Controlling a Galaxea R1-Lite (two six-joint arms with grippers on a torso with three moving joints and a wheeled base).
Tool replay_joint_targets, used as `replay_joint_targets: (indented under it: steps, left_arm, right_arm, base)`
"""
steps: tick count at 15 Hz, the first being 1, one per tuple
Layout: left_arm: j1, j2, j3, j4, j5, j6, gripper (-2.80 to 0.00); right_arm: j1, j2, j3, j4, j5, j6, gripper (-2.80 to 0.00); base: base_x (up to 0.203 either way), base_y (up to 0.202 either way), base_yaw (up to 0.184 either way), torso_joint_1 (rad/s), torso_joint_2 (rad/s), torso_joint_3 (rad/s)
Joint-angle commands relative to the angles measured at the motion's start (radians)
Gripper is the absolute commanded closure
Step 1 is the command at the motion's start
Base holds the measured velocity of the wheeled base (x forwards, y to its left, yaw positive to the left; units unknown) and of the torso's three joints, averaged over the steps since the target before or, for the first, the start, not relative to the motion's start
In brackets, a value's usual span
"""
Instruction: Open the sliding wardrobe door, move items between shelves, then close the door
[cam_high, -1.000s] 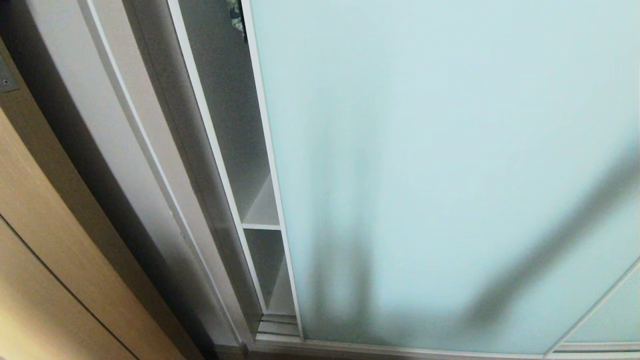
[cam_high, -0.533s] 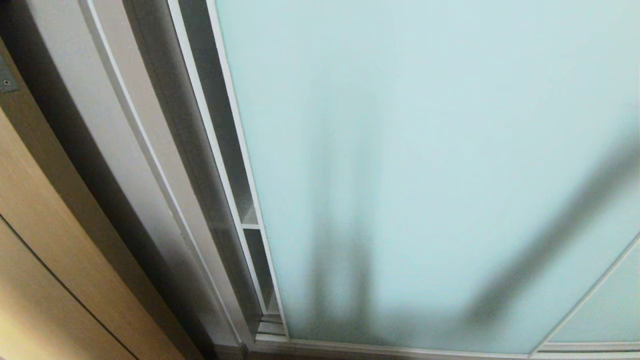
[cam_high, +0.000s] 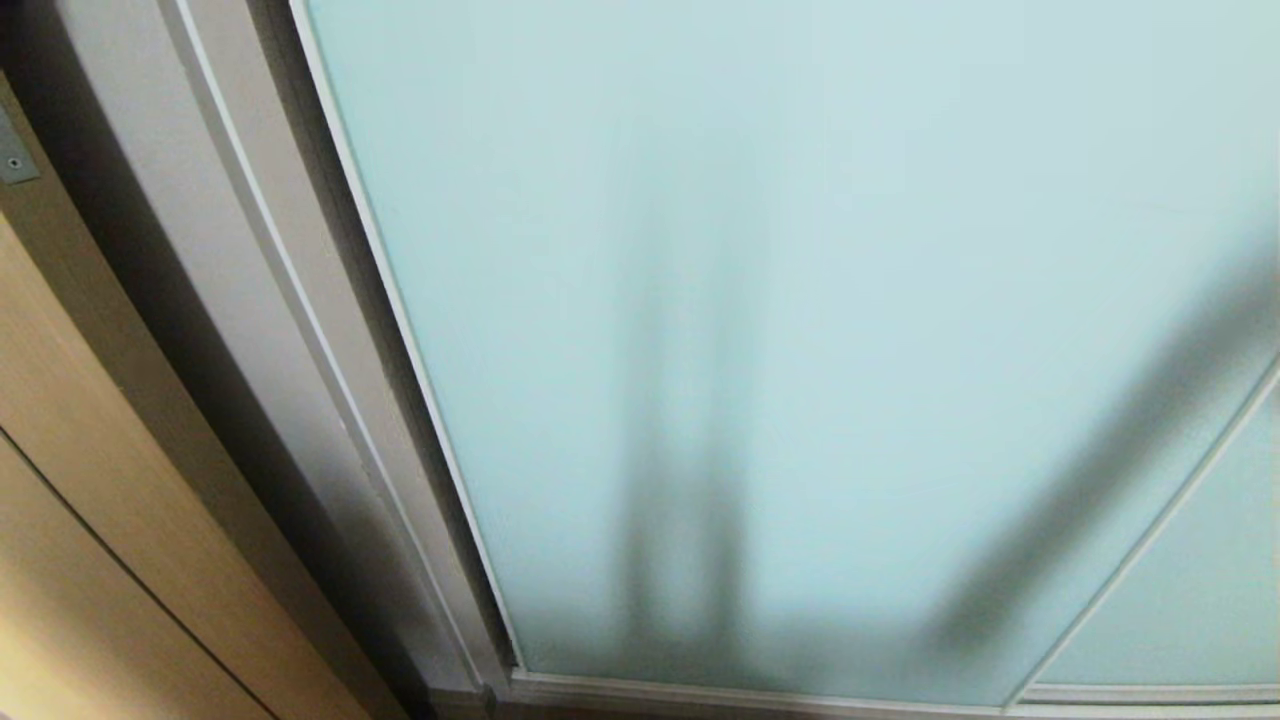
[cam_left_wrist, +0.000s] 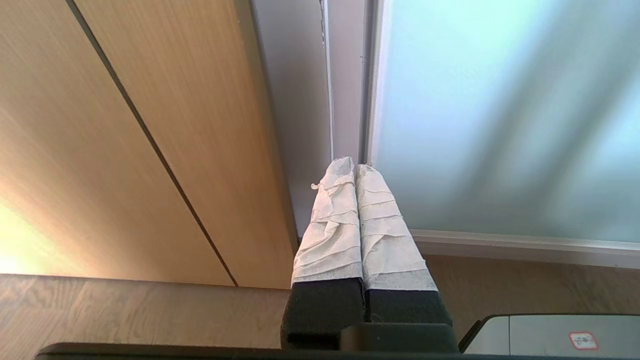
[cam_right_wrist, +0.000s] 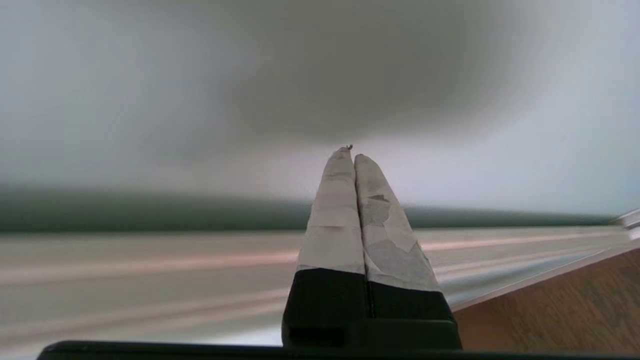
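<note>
Frosted sliding wardrobe door (cam_high: 800, 300) fully across | right gripper (cam_right_wrist: 352, 155) pressed together, tips near it

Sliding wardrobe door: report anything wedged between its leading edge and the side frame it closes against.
Nothing visible. The sliding wardrobe door sits against the side frame in the head view, with no gap or object between them.

The sliding wardrobe door (cam_high: 800, 300) hides the shelves entirely; its top runs beyond the head view's edge.
</note>
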Motion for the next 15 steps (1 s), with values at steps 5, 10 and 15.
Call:
replay_joint_targets:
  steps: [5,10,15]
  left_arm:
    - [0.0,0.002,0.0,0.001,0.0,0.0,0.0]
    - [0.0,0.002,0.0,0.001,0.0,0.0,0.0]
    - [0.0,0.002,0.0,0.001,0.0,0.0,0.0]
  right_arm:
    - [0.047,-0.024,0.024,-0.003,0.001,0.003,0.0]
    - [0.045,-0.027,0.029,-0.008,0.001,0.0,0.0]
    - [0.055,-0.04,0.036,-0.008,-0.003,-0.002,0.0]
  base:
    - [0.0,0.0,0.0,0.0,0.0,0.0]
    - [0.0,0.0,0.0,0.0,0.0,0.0]
    - [0.0,0.0,0.0,0.0,0.0,0.0]
